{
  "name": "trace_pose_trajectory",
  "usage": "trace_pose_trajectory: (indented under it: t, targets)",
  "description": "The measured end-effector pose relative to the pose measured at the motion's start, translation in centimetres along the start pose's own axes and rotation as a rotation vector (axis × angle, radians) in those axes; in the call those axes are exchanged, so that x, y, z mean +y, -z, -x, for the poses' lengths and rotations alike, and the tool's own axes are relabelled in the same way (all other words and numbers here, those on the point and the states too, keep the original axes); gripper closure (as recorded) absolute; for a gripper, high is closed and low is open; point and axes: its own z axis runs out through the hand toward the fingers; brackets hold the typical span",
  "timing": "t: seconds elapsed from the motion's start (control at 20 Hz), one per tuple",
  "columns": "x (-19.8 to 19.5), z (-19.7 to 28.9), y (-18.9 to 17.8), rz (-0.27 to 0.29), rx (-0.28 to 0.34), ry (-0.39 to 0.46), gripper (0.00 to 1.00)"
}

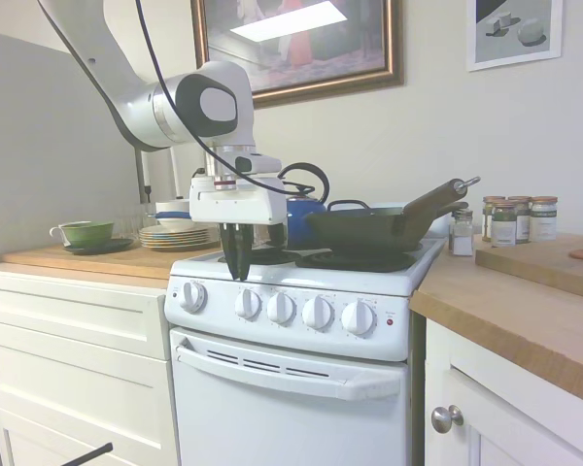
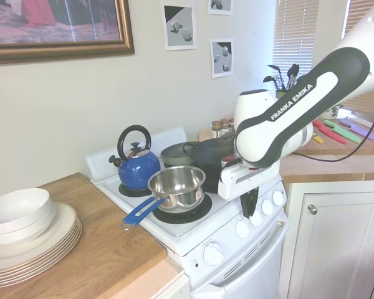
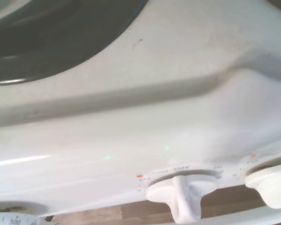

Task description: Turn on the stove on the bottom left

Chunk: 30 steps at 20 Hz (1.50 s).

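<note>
Taking the stove (image 1: 291, 388) as our landmark and reading its front panel from left to right, we see five round white knobs: one far-left knob (image 1: 192, 296), then a gap, then four in a row. On the counter to the stove's left sit a green cup (image 1: 85, 232) and a stack of plates (image 1: 175, 236). The gripper (image 1: 238, 270) hangs just above the panel's top edge, over the gap between the far-left knob and the second knob (image 1: 248, 304), its dark fingers pointing straight down and drawn close together with nothing between them; we judge it closed and empty. On the stovetop, the front-left burner (image 2: 177, 215) carries a steel saucepan (image 2: 176, 185) with a blue handle, the blue kettle (image 2: 137, 168) sits behind it, and a dark skillet (image 1: 369, 225) rests toward the stove's right side.

In the wrist view a knob (image 3: 182, 192) shows under an OFF mark, so nothing is turned yet.

We cannot read which knob drives the front-left burner; we should confirm that first. To do the step well, we would open the fingers, come forward and down off the panel's edge, straddle the knob's raised rib squarely, then twist about its axis without dragging sideways.
</note>
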Motion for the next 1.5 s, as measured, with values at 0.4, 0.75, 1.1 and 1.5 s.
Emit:
trace_pose_trajectory:
  t: [0.4,0.75,1.1,1.5]
  targets:
    - [-0.3,0.0,-1.0,0.016,0.001,0.016,1.0]
    - [-0.5,-0.7,-1.7,0.023,0.014,0.015,1.0]
    - [-0.9,-0.4,-2.6,0.03,0.008,0.018,1.0]
    - [-1.4,0.1,-2.8,0.031,0.007,0.022,1.0]
